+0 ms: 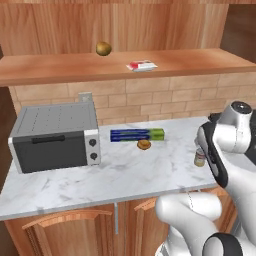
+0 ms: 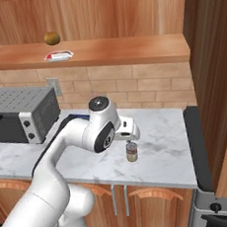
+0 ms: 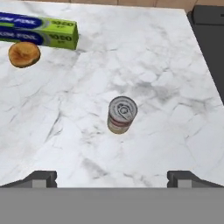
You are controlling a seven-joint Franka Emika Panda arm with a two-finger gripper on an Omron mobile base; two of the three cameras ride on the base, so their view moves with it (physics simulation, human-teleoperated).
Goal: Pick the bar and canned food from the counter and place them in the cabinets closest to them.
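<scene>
Bar [image 1: 142, 65] already lying on cabinets' shelf board [image 1: 200, 62], near brown-yellow ball [image 1: 103, 48]. Canned food [image 3: 121, 114] upright on counter [image 3: 144, 52], well apart from blue-green box [image 3: 39, 30] and pastry [image 3: 24, 54]. Gripper [image 3: 112, 177] poised above can, fingers spread wide, holding nothing. Step in hand: can pickup. Next, likely: descend, straddle can, close, lift toward shelf.

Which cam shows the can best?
Hand view: the canned food stands unobstructed on the counter, lid and label clear. Right base view shows it small, just below the gripper. Left base view has it partly behind the arm.
</scene>
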